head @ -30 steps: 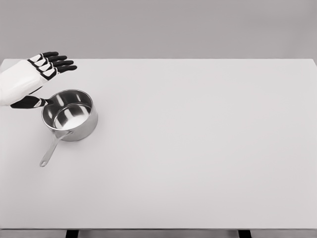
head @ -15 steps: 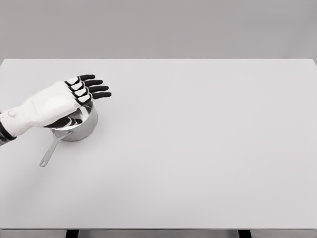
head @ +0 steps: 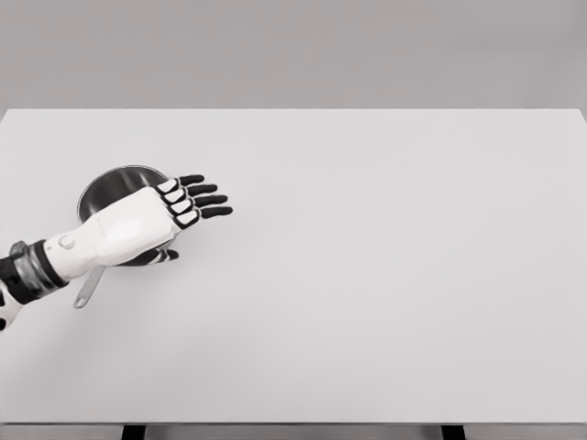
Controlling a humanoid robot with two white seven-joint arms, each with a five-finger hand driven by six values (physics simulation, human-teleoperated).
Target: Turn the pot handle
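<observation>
White table (head: 367,302) carries a steel pot (head: 108,186) near its left edge, handle (head: 86,290) toward the front-left. Left hand (head: 138,225) over the pot, fingers (head: 204,199) stretched wide, holding nothing.

White table (head: 385,275) — a steel pot (head: 108,186) near its left edge, handle (head: 86,291) toward the front.

a bare simulated test bench rather than any lived-in room: a plain white table (head: 385,302) fills the view, a flat featureless grey wall (head: 293,50) behind the table, everything rendered without texture or clutter.
</observation>
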